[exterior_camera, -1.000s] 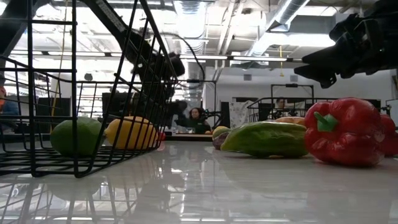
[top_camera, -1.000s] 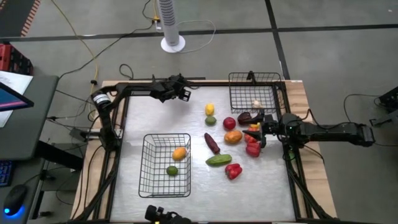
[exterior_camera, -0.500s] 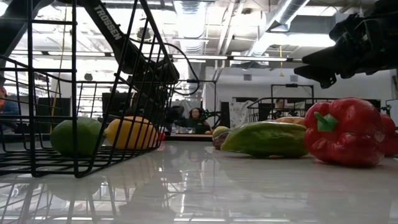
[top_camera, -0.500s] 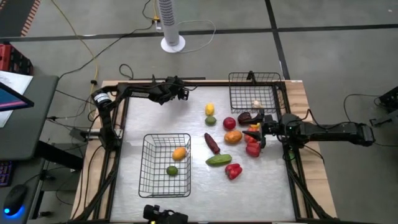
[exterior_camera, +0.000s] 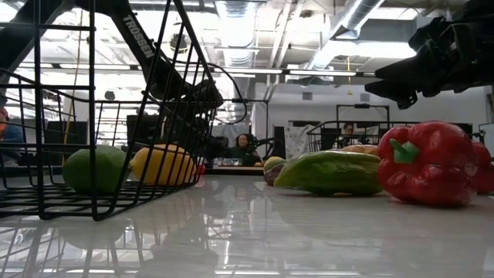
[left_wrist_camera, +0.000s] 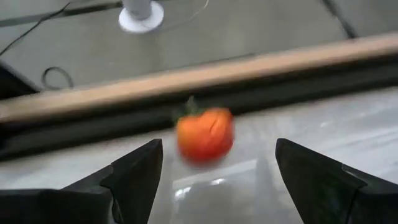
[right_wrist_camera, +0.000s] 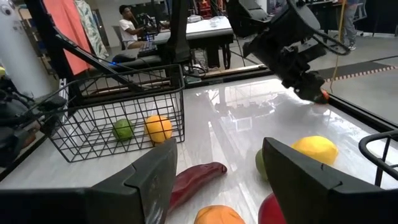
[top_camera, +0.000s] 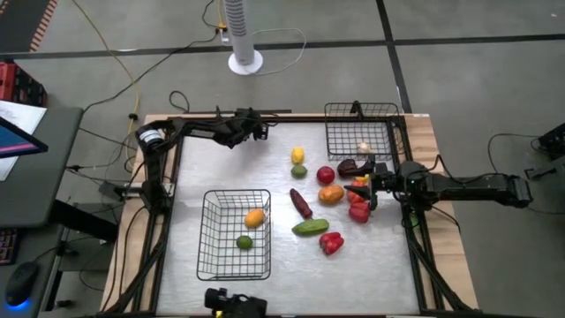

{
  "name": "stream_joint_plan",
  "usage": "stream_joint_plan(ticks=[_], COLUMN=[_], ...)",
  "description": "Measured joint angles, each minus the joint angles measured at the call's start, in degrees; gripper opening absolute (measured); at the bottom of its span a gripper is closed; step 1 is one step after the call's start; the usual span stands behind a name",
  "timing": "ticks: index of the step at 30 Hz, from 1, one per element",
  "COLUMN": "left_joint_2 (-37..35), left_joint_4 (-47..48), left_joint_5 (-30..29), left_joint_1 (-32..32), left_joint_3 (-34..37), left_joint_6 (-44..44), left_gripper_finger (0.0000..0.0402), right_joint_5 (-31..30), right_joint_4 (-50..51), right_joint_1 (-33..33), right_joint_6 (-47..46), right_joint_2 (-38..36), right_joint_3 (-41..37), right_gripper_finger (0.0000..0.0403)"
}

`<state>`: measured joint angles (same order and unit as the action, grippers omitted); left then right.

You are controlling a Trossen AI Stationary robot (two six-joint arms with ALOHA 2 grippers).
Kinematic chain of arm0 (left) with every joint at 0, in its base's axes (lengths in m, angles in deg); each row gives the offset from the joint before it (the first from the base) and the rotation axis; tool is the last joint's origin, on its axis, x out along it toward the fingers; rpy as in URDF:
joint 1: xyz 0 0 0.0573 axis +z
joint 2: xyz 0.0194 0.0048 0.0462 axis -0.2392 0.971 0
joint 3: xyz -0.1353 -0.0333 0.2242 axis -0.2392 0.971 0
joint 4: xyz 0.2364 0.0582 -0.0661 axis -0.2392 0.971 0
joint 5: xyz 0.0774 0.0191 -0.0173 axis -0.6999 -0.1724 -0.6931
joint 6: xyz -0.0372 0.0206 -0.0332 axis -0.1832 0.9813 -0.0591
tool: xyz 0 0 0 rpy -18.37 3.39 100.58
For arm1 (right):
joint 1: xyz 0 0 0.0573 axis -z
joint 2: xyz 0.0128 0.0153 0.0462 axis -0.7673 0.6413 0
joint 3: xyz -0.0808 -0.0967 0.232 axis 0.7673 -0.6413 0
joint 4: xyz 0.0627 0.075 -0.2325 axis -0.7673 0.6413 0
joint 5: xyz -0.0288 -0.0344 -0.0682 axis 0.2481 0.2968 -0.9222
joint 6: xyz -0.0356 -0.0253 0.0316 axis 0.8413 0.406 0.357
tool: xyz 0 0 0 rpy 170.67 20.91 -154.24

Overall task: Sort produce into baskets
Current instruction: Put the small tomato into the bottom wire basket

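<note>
1. Left gripper (top_camera: 254, 132) at table's far edge, jaws spread, empty; small orange-red fruit (left_wrist_camera: 205, 134) just ahead of it.
2. Right gripper (top_camera: 364, 188) over the produce (top_camera: 331, 194), jaws spread.
3. Near basket (top_camera: 235, 234) holds an orange and a lime.

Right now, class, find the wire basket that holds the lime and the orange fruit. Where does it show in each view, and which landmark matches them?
High view: the basket sits low and left of the table's middle.
Low view: it fills the left side, close up.
Left wrist view: not in it.
Right wrist view: left of centre, across the table.
Shared landmark: the lime beside the orange fruit inside it.
</note>
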<state>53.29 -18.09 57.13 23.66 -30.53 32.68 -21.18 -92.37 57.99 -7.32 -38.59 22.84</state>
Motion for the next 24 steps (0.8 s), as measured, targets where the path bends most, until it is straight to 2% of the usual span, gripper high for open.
stream_joint_plan(ticks=[4,16,19,24], left_joint_2=[0.52,1.08,1.06,1.06], left_joint_4=[-0.12,-0.81,-0.61,-0.70], left_joint_5=[-3.06,-4.16,-4.15,-3.25], left_joint_1=[0.04,0.76,0.76,0.74], left_joint_3=[-0.05,-0.11,-0.13,-0.13], left_joint_6=[0.67,0.73,1.10,2.16], left_gripper_finger=[0.0300,0.0298,0.0285,0.0237], right_joint_5=[-0.06,-0.07,-0.09,-0.09], right_joint_4=[0.02,-0.25,-0.33,-0.33], right_joint_1=[-0.33,-0.28,-0.28,-0.28], right_joint_6=[-0.12,0.11,0.11,0.11], right_joint_2=[0.27,0.42,0.42,0.42], right_joint_3=[0.00,0.00,0.00,0.00], right_gripper_finger=[0.0265,0.0265,0.0265,0.0265])
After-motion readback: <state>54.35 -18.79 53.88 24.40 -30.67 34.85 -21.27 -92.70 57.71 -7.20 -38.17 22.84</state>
